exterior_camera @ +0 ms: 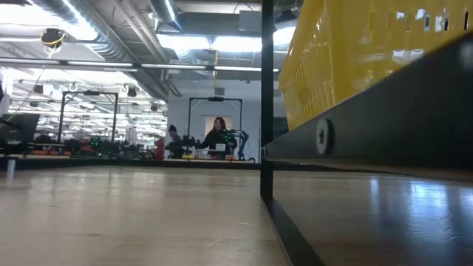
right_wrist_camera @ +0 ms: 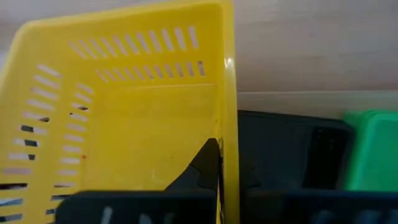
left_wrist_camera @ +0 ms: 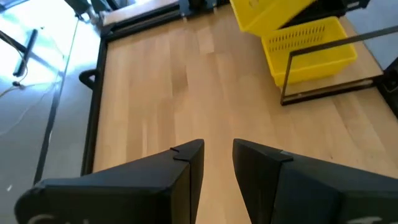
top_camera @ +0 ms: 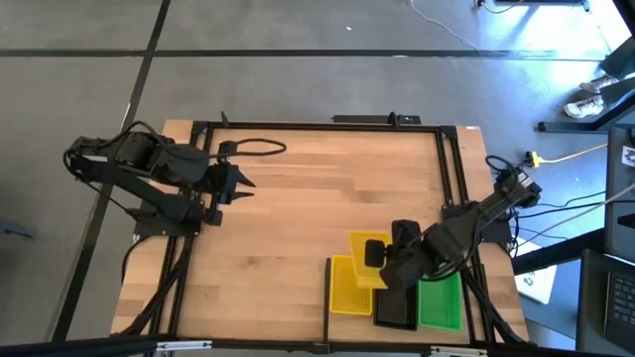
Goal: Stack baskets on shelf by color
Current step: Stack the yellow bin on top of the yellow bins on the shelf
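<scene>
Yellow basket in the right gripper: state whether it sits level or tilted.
Tilted. The yellow basket, pinched at its wall by the right gripper, hangs slanted above the level yellow one.

The table top (top_camera: 298, 218) is pale planked wood with a smooth, lightly glossy finish that mirrors the ceiling lights in the low view. The yellow basket (right_wrist_camera: 124, 118) is smooth, slightly shiny slotted plastic, and the green basket (top_camera: 440, 302) and black basket (top_camera: 395, 309) look like the same plastic. The frame bar (exterior_camera: 267, 103) is matt black metal.
</scene>
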`<state>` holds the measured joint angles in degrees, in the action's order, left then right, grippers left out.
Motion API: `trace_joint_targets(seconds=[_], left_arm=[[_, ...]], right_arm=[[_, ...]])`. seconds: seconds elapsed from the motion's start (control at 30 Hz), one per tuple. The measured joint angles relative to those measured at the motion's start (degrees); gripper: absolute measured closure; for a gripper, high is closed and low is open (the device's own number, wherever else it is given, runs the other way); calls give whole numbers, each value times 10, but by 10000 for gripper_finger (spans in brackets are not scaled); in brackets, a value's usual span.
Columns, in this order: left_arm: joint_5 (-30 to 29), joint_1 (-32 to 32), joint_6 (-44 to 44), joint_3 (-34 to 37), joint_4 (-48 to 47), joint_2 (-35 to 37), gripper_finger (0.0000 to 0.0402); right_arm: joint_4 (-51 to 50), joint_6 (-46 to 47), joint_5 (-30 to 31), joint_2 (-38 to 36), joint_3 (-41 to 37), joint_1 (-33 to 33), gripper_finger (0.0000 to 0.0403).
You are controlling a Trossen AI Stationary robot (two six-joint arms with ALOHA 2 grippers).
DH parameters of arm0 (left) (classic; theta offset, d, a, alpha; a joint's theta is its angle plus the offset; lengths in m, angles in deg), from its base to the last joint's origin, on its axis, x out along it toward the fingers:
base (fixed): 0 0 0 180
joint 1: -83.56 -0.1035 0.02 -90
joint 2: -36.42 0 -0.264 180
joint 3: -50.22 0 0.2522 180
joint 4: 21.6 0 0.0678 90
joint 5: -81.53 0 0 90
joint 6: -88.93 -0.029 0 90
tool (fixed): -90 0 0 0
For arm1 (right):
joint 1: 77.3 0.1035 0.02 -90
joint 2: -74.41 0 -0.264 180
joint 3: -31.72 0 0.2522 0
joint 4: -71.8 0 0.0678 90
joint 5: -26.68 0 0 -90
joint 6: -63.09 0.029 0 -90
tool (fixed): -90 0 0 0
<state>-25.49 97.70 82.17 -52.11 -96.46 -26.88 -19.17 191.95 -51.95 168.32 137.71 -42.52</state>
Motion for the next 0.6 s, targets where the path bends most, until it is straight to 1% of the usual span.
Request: trace_joint_targets(seconds=[0.07,0.2,0.37,0.6], left_arm=[[0,0,0,0,0,2,324],[0,0,-22,0,0,0,324],[0,0,-25,0,0,1,324],[0,0,-24,0,1,1,324]], right_arm=[[9,15,6,11,0,5,403],[35,16,7,31,0,7,403],[60,16,5,47,0,7,403],[66,31,1,68,0,7,403]])
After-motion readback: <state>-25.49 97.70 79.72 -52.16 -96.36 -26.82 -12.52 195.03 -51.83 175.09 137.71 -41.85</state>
